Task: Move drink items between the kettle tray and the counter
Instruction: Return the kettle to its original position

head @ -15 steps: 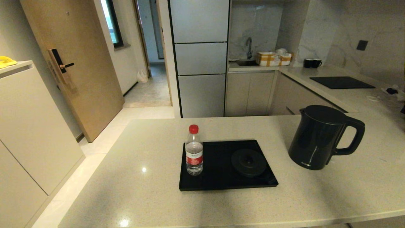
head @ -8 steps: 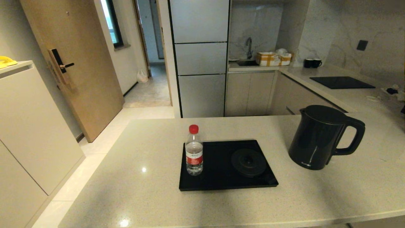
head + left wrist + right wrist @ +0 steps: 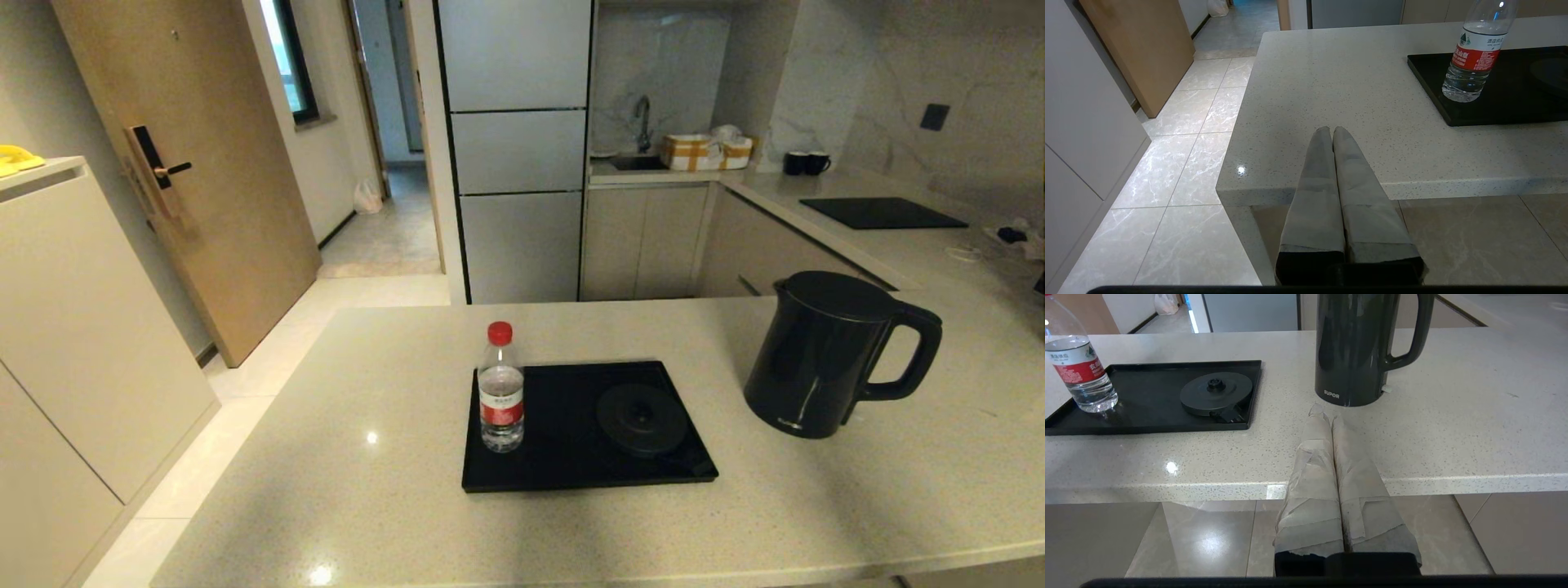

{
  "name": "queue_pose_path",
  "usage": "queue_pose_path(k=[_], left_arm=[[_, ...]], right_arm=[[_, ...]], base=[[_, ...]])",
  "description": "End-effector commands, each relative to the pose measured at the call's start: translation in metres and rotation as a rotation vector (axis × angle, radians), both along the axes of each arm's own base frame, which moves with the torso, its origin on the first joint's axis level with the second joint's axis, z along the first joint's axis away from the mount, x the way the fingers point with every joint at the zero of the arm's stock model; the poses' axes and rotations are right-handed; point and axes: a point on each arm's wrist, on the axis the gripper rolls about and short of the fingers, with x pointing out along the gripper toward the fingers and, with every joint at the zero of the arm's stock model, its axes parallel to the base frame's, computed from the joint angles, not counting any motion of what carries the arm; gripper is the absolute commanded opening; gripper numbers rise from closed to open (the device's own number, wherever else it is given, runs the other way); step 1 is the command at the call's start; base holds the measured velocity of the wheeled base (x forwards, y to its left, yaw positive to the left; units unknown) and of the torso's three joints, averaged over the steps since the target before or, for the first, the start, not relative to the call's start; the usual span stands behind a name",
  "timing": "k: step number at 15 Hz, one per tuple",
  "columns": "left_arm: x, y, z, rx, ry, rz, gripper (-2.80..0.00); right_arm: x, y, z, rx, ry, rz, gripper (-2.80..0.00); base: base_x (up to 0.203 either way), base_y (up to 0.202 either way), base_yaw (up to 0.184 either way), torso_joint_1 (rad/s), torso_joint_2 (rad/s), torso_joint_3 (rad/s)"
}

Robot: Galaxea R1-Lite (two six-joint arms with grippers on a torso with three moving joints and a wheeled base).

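The water bottle with its red cap stands upright on the left end of the black kettle tray; the round base disc on the tray is bare. The black kettle stands on the beige counter to the tray's right, handle pointing right. Neither arm shows in the head view. My left gripper is shut and empty at the counter's near edge, short of the bottle. My right gripper is shut and empty, just in front of the kettle.
A black cooktop panel lies on the back counter at the right, with two small black mugs behind it. Some small items lie at the far right edge. The counter's left end drops to a tiled floor.
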Motion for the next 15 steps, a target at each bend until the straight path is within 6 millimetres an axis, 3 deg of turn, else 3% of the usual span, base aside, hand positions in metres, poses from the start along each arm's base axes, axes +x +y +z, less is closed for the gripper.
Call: queue_pose_path(k=[1,3,4,6,8,11,15], left_arm=[[0.000,0.000,0.000,0.000,0.003,-0.001,-2.80],[0.000,0.000,0.000,0.000,0.002,0.000,-2.80],[0.000,0.000,0.000,0.000,0.002,0.000,-2.80],[0.000,0.000,0.000,0.000,0.002,0.000,-2.80],[0.000,0.000,0.000,0.000,0.002,0.000,-2.80],[0.000,0.000,0.000,0.000,0.002,0.000,-2.80],[0.000,0.000,0.000,0.000,0.002,0.000,-2.80]], right_arm=[[0.000,0.000,0.000,-0.005,0.001,0.000,-2.80],[-0.001,0.000,0.004,-0.011,-0.001,-0.004,-2.80],[-0.004,0.000,0.018,-0.005,-0.010,-0.005,-2.80],[-0.006,0.000,0.071,0.048,-0.009,-0.006,-2.80],[0.018,-0.001,0.107,0.085,0.162,-0.047,-2.80],[0.087,-0.004,0.115,0.099,0.461,-0.163,-2.80],[0.198,-0.014,0.076,0.080,0.585,-0.358,-2.80]], base=[[0.000,0.000,0.000,0.000,0.00,0.000],[0.000,0.000,0.000,0.000,0.00,0.000],[0.000,0.000,0.000,0.000,0.00,0.000],[0.000,0.000,0.000,0.000,0.00,0.000],[0.000,0.000,0.000,0.000,0.00,0.000],[0.000,0.000,0.000,0.000,0.00,0.000],[0.000,0.000,0.000,0.000,0.00,0.000]])
